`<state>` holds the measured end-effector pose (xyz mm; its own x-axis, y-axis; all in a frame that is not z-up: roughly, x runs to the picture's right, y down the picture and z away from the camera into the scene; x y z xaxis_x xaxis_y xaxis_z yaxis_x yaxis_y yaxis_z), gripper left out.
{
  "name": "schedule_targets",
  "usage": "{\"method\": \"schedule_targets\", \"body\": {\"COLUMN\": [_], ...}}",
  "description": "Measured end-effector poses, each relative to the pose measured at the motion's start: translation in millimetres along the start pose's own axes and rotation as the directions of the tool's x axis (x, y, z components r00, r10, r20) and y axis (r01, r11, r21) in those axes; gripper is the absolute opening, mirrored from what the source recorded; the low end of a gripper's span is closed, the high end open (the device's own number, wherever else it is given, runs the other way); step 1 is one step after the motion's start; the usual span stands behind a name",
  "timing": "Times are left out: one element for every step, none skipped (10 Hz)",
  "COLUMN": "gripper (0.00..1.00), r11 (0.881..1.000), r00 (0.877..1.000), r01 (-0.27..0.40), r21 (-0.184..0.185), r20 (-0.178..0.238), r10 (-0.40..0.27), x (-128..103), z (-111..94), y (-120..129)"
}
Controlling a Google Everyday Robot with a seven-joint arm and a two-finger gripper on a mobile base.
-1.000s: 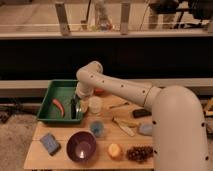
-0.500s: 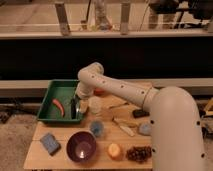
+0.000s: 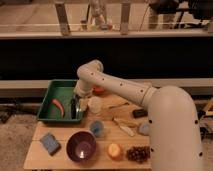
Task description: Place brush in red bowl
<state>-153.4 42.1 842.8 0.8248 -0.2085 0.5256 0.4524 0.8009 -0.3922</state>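
The brush (image 3: 74,108) is a slim dark tool that stands nearly upright at the right side of the green tray (image 3: 49,111). My gripper (image 3: 76,99) is right over the brush's upper end, low above the tray. The red bowl (image 3: 99,90) is small and sits on the table behind my arm, to the right of the tray; only part of it shows. A curved red-orange chili-like piece (image 3: 58,106) lies in the tray to the left of the brush.
A white cup (image 3: 95,104) stands just right of the tray. In front are a purple bowl (image 3: 81,145), a blue sponge (image 3: 50,143), a small bluish cup (image 3: 96,128), a cream-handled utensil (image 3: 124,126), an orange (image 3: 115,150) and a pine cone (image 3: 138,153).
My gripper has hardly moved and is still over the brush. The other things have not moved.
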Motion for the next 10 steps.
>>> {"method": "schedule_targets", "body": {"gripper": [0.80, 0.80, 0.80, 0.80, 0.80, 0.80, 0.80, 0.80, 0.80, 0.80], "r11": [0.999, 0.997, 0.995, 0.992, 0.987, 0.983, 0.979, 0.976, 0.973, 0.971], "r00": [0.999, 0.998, 0.995, 0.991, 0.986, 0.981, 0.975, 0.970, 0.966, 0.961], "r01": [0.035, 0.063, 0.089, 0.115, 0.141, 0.164, 0.185, 0.202, 0.212, 0.225], "r21": [-0.015, -0.032, -0.047, -0.059, -0.070, -0.077, -0.081, -0.086, -0.088, -0.085], "r20": [-0.012, -0.027, -0.044, -0.062, -0.079, -0.095, -0.108, -0.122, -0.131, -0.146], "r10": [-0.036, -0.064, -0.091, -0.119, -0.147, -0.171, -0.193, -0.212, -0.223, -0.236], "x": [-2.9, -2.1, 0.3, 1.8, 1.2, 0.2, -0.6, -0.8, -1.0, -1.1], "z": [-3.6, -4.6, -5.3, -6.3, -5.2, -3.8, -2.3, -0.1, 1.5, 4.8], "y": [-5.2, -9.1, -13.2, -20.0, -27.8, -34.3, -41.3, -48.5, -54.3, -62.3]}}
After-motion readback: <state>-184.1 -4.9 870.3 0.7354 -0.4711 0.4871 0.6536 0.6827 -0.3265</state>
